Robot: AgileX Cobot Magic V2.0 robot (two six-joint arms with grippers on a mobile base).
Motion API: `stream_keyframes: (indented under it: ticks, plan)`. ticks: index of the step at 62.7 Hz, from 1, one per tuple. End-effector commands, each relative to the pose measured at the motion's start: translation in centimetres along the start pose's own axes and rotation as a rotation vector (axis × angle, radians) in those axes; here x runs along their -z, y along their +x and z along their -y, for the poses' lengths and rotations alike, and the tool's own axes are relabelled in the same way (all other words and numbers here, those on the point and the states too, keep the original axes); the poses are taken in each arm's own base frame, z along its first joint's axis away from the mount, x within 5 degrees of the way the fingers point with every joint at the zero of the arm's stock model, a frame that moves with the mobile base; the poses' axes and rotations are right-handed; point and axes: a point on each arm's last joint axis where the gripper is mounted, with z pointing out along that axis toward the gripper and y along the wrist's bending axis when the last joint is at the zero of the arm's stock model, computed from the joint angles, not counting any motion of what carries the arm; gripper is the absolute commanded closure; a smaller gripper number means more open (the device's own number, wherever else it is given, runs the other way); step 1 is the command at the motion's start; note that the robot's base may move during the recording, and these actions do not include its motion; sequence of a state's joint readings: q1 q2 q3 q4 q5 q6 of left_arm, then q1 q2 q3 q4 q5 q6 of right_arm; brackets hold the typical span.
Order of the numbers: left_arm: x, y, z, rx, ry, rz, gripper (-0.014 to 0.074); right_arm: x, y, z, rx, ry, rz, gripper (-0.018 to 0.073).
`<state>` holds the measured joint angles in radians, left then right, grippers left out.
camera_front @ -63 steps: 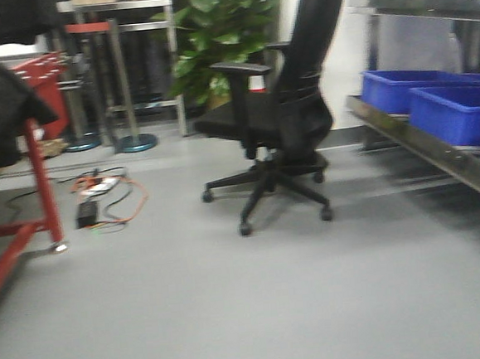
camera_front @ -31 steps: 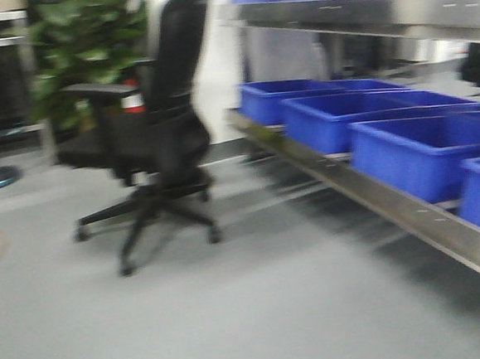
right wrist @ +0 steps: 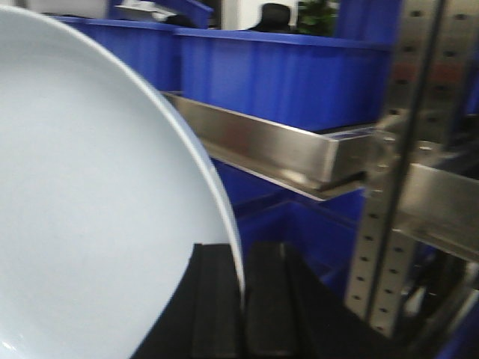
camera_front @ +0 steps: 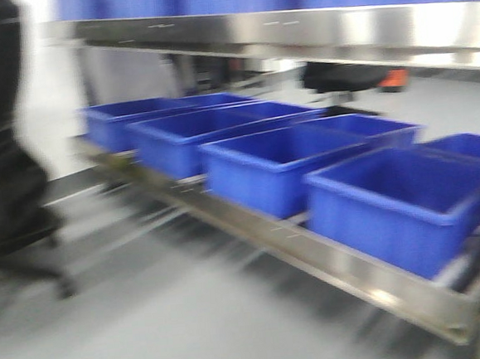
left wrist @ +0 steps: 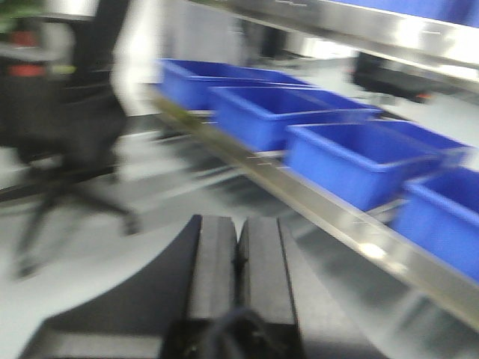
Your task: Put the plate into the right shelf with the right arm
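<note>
One black chair point(camera_front: 2, 165) blurs at the far left. To its right, a row of blue bins point(camera_front: 280, 164) stands on the right shelf point(camera_front: 347, 267). The left gripper point(left wrist: 239, 254) is clenched on nothing, jaws pressed together above the floor. The right gripper point(right wrist: 243, 299) grasps the plate point(right wrist: 97, 209) by its rim, near the shelf's steel beam and left of its perforated upright point(right wrist: 385, 224).

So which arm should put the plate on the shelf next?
The right arm. The right gripper pinches the plate by its edge, and the shelf sits just in front of it. The left gripper is shut with nothing in it.
</note>
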<state>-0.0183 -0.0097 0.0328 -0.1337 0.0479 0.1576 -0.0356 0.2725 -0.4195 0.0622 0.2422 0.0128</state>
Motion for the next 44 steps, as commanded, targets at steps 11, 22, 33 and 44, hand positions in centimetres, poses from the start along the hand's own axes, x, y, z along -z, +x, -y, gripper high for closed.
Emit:
stream_keyframes:
  ticks: [11, 22, 33, 44]
  plan:
    - [0.08, -0.52, -0.11, 0.015, -0.012, 0.089, 0.0724, 0.17, -1.77, -0.03, 0.005, 0.005, 0.115, 0.0507]
    - [0.08, -0.52, -0.11, 0.015, -0.012, 0.089, 0.0724, 0.17, -1.77, -0.03, 0.005, 0.005, 0.115, 0.0507]
    - [0.08, -0.52, -0.11, 0.015, -0.012, 0.089, 0.0724, 0.17, -1.77, -0.03, 0.005, 0.005, 0.115, 0.0507]
    - [0.08, -0.52, -0.11, 0.015, -0.012, 0.089, 0.0724, 0.17, -1.77, -0.03, 0.005, 0.005, 0.115, 0.0507]
